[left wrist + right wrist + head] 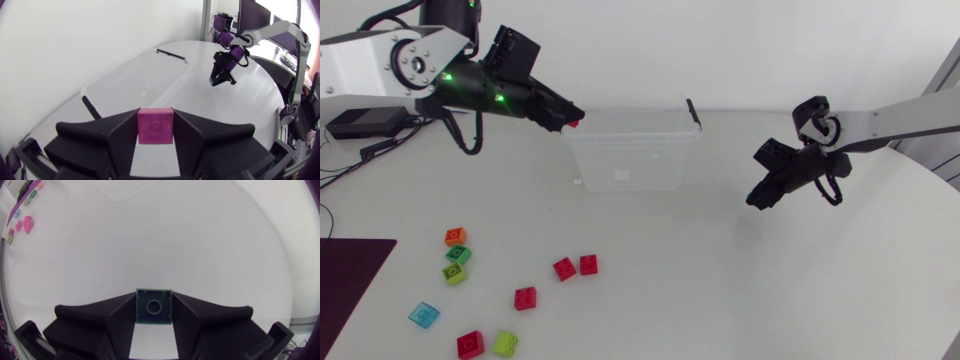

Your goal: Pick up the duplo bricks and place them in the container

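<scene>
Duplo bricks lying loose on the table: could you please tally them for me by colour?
red bricks: 4
lime bricks: 2
green brick: 1
orange brick: 1
light blue brick: 1
Total: 9

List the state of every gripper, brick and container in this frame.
left gripper, shut on the red brick, held beside the container's rim.
right gripper, shut on the teal brick, held above bare table away from the container.
container, upright, no lid on, no brick visible inside.
loose bricks, nine lying on the table, none gripped.
</scene>
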Action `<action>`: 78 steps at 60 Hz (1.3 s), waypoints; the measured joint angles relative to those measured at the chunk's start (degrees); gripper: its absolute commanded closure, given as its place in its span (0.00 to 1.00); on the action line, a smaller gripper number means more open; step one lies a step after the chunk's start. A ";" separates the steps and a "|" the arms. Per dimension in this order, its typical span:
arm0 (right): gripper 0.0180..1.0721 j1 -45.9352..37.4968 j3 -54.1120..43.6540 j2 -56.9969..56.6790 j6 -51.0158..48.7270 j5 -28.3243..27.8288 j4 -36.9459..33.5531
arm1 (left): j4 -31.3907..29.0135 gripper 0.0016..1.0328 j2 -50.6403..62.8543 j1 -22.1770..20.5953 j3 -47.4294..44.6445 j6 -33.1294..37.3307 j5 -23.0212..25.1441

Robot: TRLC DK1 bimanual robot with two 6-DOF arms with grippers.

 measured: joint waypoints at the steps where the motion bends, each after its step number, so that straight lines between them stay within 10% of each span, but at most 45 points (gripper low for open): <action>1: 0.71 0.22 0.00 -0.66 0.02 0.22 -0.22 | 0.57 0.65 0.87 -0.09 0.74 -0.48 0.00; 27: 0.71 11.45 3.52 -13.27 6.91 0.44 -7.30 | 6.82 0.61 22.47 -0.76 19.65 -6.10 -4.42; 31: 0.71 13.16 6.14 -13.86 8.46 0.44 -8.20 | 7.04 0.54 25.05 -0.76 22.49 -6.08 -5.18; 38: 0.71 15.45 11.08 -14.10 10.88 0.44 -8.68 | 8.20 0.07 27.76 -0.76 24.70 -6.01 -6.43; 47: 0.71 17.66 16.33 -14.08 12.98 0.46 -9.44 | 8.48 0.04 27.67 -0.59 24.65 -6.03 -7.61; 78: 0.70 22.03 28.85 -2.99 16.81 1.22 -4.22 | -7.10 0.04 -14.08 6.91 -7.06 9.29 -7.58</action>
